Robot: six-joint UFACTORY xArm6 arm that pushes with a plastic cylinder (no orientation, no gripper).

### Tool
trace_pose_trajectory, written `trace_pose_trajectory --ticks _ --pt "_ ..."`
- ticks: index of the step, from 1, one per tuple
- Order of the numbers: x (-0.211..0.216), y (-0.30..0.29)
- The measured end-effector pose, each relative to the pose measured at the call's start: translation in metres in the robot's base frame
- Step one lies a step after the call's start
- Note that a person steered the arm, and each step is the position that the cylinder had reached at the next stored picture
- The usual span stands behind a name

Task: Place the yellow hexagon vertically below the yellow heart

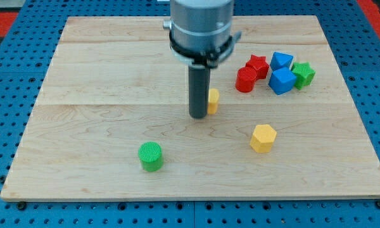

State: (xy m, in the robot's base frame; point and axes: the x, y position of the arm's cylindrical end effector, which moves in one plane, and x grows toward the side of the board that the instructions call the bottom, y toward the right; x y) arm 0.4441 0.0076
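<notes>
Your tip (198,116) has no claw; it touches the half-hidden heart (213,101). The hexagon (263,138) sits lower right. Sweep carelessly and you shove the heart, shifting your target.

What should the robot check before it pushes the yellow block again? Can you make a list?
1. My tip shows: ok.
2. Yellow hexagon in plain sight, nothing touching it: ok.
3. Yellow heart fully seen: not ok, the rod hides most of it.
4. Hexagon already below the heart: not ok, it sits lower but off to the view's right.
5. Green cylinder out of the way: ok.
6. Tip touching the heart: cannot tell.
</notes>
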Motion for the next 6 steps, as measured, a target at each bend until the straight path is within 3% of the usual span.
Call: trace_pose_trajectory --ticks 1,3,4,5,6 --pt "-0.027 0.008" --pt "-0.034 0.064" --pt "0.04 0.047" --pt "0.045 0.141" --pt "0.074 0.181"
